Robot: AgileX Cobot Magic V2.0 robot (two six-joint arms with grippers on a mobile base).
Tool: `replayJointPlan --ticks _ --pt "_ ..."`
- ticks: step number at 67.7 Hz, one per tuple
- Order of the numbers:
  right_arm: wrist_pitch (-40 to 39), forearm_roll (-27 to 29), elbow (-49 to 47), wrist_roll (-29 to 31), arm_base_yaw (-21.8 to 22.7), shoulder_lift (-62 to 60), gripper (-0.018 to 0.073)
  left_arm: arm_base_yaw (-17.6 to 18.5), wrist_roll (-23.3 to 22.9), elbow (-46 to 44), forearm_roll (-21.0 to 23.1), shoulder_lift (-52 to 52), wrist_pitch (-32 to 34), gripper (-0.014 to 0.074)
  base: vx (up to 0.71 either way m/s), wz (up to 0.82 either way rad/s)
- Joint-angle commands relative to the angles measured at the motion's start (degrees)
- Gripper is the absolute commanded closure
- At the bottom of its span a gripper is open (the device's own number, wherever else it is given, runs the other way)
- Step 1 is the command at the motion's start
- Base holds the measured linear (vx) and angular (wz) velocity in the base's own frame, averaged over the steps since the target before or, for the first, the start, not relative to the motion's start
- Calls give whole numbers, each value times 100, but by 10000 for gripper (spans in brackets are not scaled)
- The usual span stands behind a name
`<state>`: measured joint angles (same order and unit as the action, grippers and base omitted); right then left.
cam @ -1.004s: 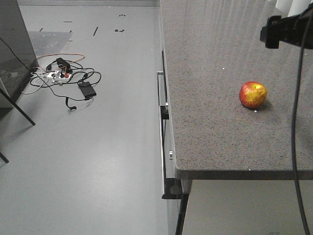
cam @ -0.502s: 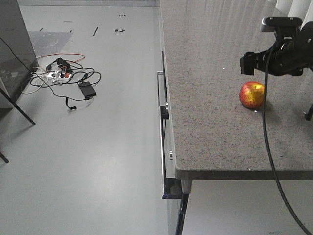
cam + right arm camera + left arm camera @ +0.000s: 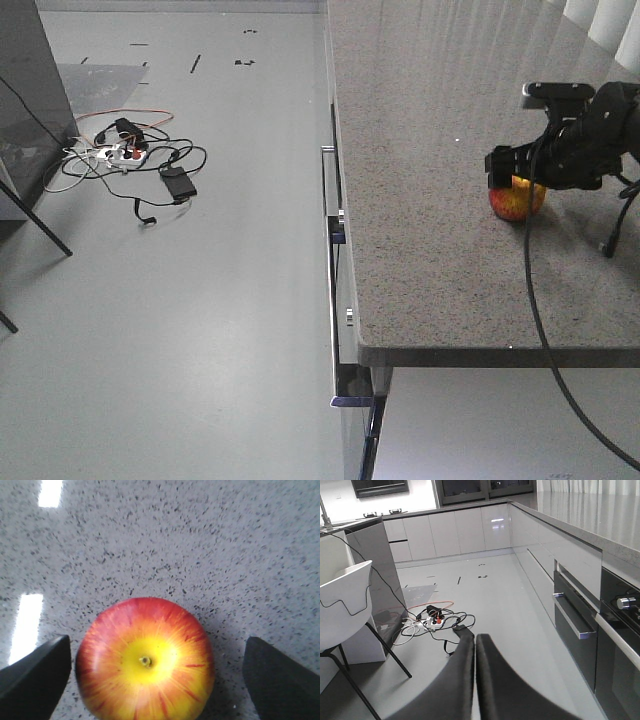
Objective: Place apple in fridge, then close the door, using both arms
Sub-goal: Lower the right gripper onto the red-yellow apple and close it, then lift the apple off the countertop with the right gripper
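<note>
The apple [image 3: 517, 203], red with yellow patches, rests on the speckled grey countertop [image 3: 430, 250] near its right side. My right gripper [image 3: 516, 168] hangs directly over it and hides its top in the front view. In the right wrist view the apple [image 3: 145, 660] shows stem-up between the two dark fingers. The right gripper [image 3: 157, 677] is open; the left finger is close to the skin and the right one stands apart. My left gripper [image 3: 475, 639] is shut on nothing and points over the floor. The fridge and the door are out of view.
The countertop's left edge [image 3: 335, 200] drops to drawer fronts with bar handles [image 3: 326, 180]. A tangle of cables and a power strip [image 3: 130, 155] lies on the grey floor. A dark grey slab-sided cabinet [image 3: 30, 90] stands far left, beside a white chair [image 3: 345, 600].
My right arm has come down and to the left from the upper right corner. Its open gripper now straddles the apple, which has not moved.
</note>
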<state>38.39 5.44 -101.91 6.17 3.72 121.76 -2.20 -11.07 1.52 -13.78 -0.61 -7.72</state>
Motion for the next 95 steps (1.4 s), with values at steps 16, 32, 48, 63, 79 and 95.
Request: replayJointPlan --ticks 16,32,48,63,79,95 --pt "-273 -26 -197 141 31 -171 -43 10 -9 78 26 -97 385 604 0 0" --pt "-283 -12 -197 142 31 -175 224 10 -9 78 26 -97 385 604 0 0" --pt "-224 462 -197 562 13 -581 455 10 -9 78 26 -97 385 604 0 0" --pt "428 1352 -191 1478 13 -1789 471 10 -9 78 26 -97 385 604 0 0" --pt "1557 1809 -191 1632 13 -3321 468 10 -9 78 26 -97 385 604 0 0" --pt "2446 2106 -191 1613 13 -4494 468 10 -9 78 26 -97 385 604 0 0"
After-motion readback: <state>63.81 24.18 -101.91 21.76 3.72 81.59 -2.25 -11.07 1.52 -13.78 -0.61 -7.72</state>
